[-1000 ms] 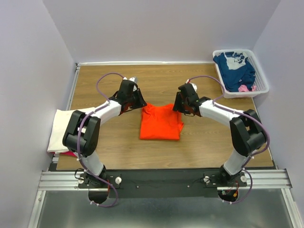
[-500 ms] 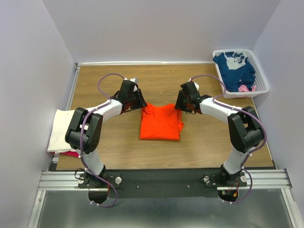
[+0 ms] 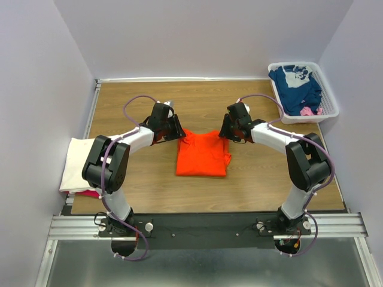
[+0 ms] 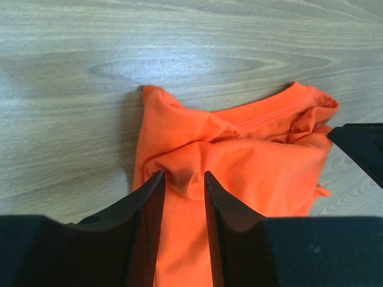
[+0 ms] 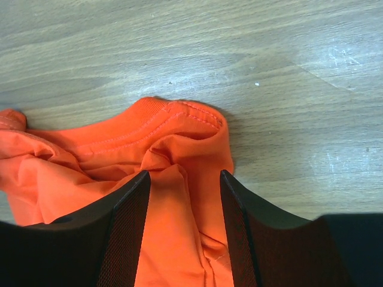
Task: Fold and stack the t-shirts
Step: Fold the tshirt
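Observation:
The bright orange t-shirt [image 3: 202, 156] lies folded into a rough square mid-table. My left gripper [image 3: 178, 133] is at its far left corner. In the left wrist view [image 4: 182, 174] the jaws stand close together, over a puckered ridge of orange cloth [image 4: 257, 149]. My right gripper [image 3: 224, 133] is at the far right corner by the collar. In the right wrist view [image 5: 184, 173] its jaws stand wider apart, astride a fold of the orange cloth [image 5: 90, 161]. A cream-white t-shirt [image 3: 78, 161] lies folded at the left edge, on a magenta-pink one [image 3: 87, 193].
A white slotted basket [image 3: 330, 110] stands at the far right corner and holds the navy t-shirt [image 3: 296, 86] with white print, plus a bit of pink cloth [image 3: 307, 111]. Purple cables loop over both arms. Walls close in the table at the back and on both sides.
Both grippers have shifted slightly at the shirt's far corners. The far left corner of the orange shirt now reaches a little further toward my left gripper.

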Controlling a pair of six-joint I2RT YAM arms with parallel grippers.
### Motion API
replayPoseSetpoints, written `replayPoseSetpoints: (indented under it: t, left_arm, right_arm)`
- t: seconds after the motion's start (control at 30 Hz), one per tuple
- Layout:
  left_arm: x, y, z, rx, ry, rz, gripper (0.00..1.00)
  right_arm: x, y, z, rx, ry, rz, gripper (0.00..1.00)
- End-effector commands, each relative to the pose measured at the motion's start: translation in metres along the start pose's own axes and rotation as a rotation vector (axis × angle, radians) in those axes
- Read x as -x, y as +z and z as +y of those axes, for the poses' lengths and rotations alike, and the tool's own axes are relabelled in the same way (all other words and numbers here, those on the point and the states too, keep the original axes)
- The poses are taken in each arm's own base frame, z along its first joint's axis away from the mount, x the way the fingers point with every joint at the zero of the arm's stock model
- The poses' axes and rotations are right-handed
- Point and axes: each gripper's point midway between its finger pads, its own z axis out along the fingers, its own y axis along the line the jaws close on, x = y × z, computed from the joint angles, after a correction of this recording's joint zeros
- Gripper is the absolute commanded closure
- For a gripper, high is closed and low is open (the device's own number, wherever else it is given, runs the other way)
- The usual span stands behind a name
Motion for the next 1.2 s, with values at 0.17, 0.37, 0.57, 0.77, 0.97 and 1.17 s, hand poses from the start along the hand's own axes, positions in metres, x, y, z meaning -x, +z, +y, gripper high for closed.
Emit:
replayPoseSetpoints:
  t: [0.17,0.37,0.57,0.77,0.97,1.17]
  left_arm:
    - [-0.009,0.004,-0.003,-0.044,-0.022,0.023,0.59]
    - [-0.003,0.005,-0.009,-0.070,-0.024,0.007,0.64]
    - [-0.001,0.006,-0.013,-0.085,-0.021,0.007,0.78]
    - [-0.002,0.007,-0.014,-0.093,-0.020,0.011,0.92]
    - [0.000,0.006,-0.015,-0.099,-0.018,0.006,1.00]
    - [0.000,0.006,-0.016,-0.105,-0.008,0.004,1.00]
  right_arm:
    - [0.006,0.007,0.008,0.021,0.018,-0.005,0.43]
    - [0.008,0.006,0.010,0.030,0.027,-0.008,0.43]
    - [0.007,0.005,0.015,0.055,0.038,0.006,0.49]
    - [0.000,0.006,0.018,0.077,0.056,0.029,0.53]
    - [-0.004,0.009,0.020,0.086,0.074,0.043,0.60]
    - [-0.001,0.009,0.016,0.074,0.085,0.032,0.79]
